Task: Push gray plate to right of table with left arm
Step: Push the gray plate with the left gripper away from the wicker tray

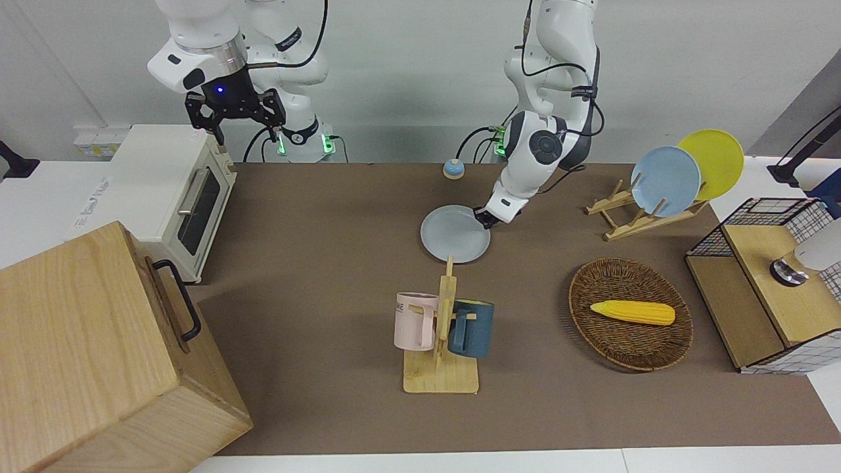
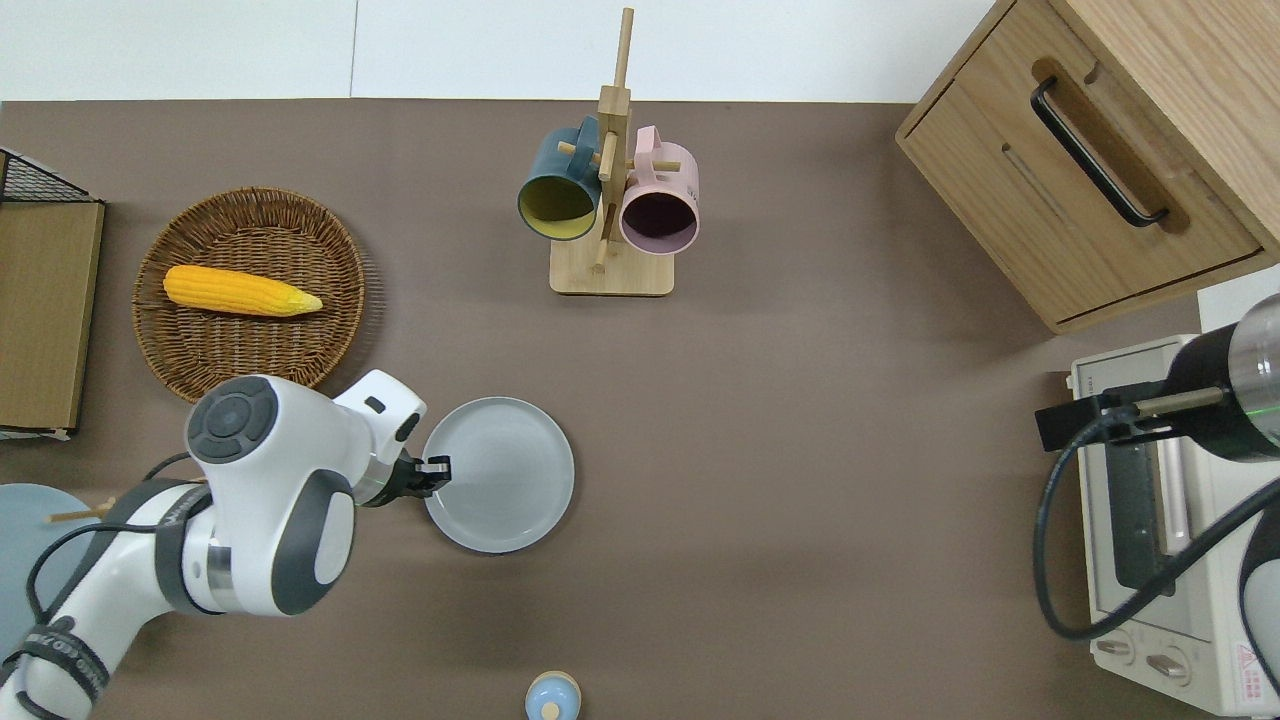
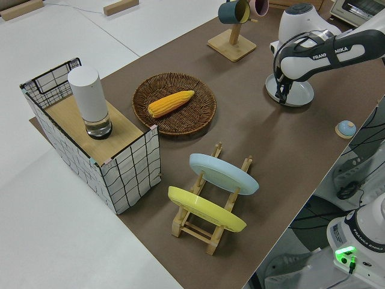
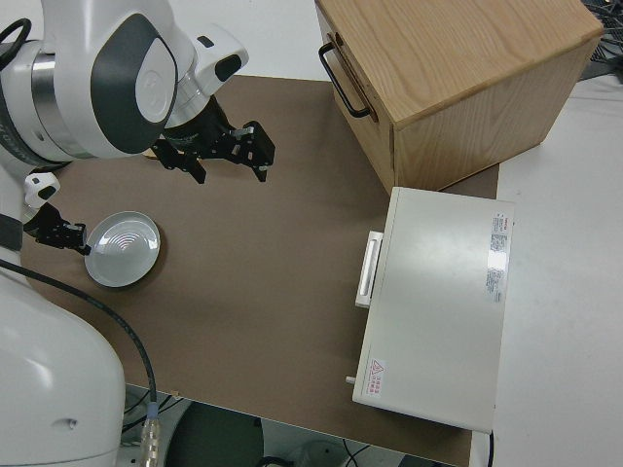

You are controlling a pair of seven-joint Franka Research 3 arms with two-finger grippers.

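Observation:
The gray plate (image 1: 453, 235) lies flat on the brown table (image 1: 315, 217), nearer to the robots than the mug rack (image 1: 444, 328). It also shows in the overhead view (image 2: 505, 480), the left side view (image 3: 293, 95) and the right side view (image 4: 122, 249). My left gripper (image 1: 485, 221) is low at the table with its fingers shut. It touches the plate's rim on the edge toward the left arm's end, as the overhead view (image 2: 438, 468) shows. My right gripper (image 1: 246, 128) is parked and open.
The mug rack holds a pink and a dark blue mug. A wicker basket (image 1: 591, 282) with a corn cob, a plate rack (image 1: 631, 220) with sky-blue and yellow plates and a wire shelf box (image 1: 769, 276) stand toward the left arm's end. A toaster oven (image 1: 177, 190) and wooden cabinet (image 1: 98, 355) stand toward the right arm's end. A small blue bell (image 1: 453, 169) sits near the robots.

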